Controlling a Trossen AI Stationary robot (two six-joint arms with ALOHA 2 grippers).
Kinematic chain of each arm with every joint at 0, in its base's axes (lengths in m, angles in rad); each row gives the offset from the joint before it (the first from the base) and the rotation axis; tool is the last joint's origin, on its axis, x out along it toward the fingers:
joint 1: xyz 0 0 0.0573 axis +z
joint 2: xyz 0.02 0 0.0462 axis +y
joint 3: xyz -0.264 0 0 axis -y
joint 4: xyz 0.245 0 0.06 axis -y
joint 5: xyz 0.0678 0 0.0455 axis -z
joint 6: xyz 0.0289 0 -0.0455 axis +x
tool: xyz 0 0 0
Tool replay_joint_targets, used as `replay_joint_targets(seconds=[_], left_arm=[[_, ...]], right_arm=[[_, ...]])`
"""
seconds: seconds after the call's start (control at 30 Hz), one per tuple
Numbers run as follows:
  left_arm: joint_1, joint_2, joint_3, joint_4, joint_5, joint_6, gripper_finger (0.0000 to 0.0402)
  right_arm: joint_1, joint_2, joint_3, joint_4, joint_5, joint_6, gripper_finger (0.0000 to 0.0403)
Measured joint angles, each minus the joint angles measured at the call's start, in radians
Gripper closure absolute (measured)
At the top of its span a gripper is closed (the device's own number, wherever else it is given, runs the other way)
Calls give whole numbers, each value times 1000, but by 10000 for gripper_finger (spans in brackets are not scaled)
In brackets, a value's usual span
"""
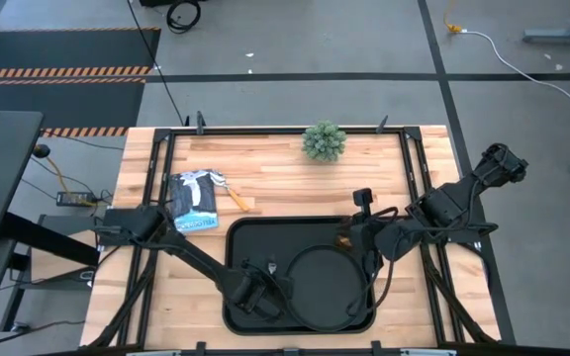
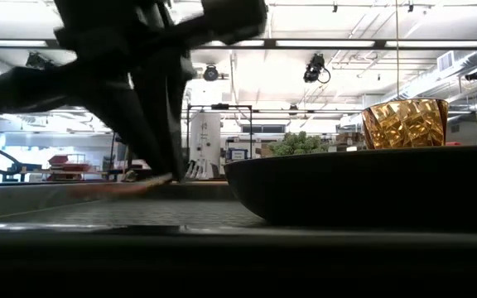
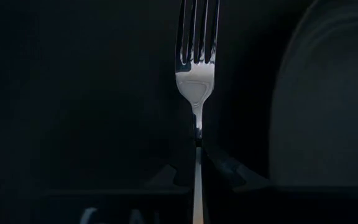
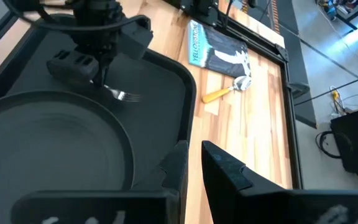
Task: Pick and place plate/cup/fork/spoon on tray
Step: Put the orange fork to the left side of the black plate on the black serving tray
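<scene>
The black tray (image 1: pixel 240 237) lies at the table's near middle with the round black plate (image 1: pixel 330 287) on its right half. My left gripper (image 1: pixel 265 287) is over the tray's left half, shut on the fork (image 4: pixel 124 94). The amber cup (image 2: pixel 404 124) stands upright by the plate's far right rim; the plate hides its base. My right gripper (image 4: pixel 194 152) is slightly open and empty just right of the cup (image 1: pixel 345 237). The orange-handled spoon (image 4: pixel 229 90) lies flat on the bare wood beyond the tray's far left corner. My left gripper pinches the fork's handle (image 3: pixel 197 155) between its two fingers, just behind the metal neck. The fingers come from above, pointing down, across the handle. The fork lies about level, low over the tray floor, tines (image 3: pixel 196 25) toward the tray's far edge. Whether it touches the floor I cannot tell.
A blue-and-white booklet (image 1: pixel 194 201) lies on the wood by the spoon, left of the tray's far corner. A small green plant (image 1: pixel 324 140) stands at the table's far edge. Bare wood shows between the tray and the far edge.
</scene>
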Motion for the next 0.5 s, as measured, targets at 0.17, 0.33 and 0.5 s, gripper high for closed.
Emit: replay_joint_targets(seconds=[0.17, 0.33, 0.5], left_arm=[[2, 54, 100, -120, -8, -24, 383], [13, 76, 140, -144, -1, -32, 383], [19, 89, 140, -148, 11, -28, 383]], right_arm=[[12, 0, 0, -4, 2, 8, 351], [13, 0, 0, -5, 2, 6, 351], [13, 0, 0, -5, -5, 2, 351]])
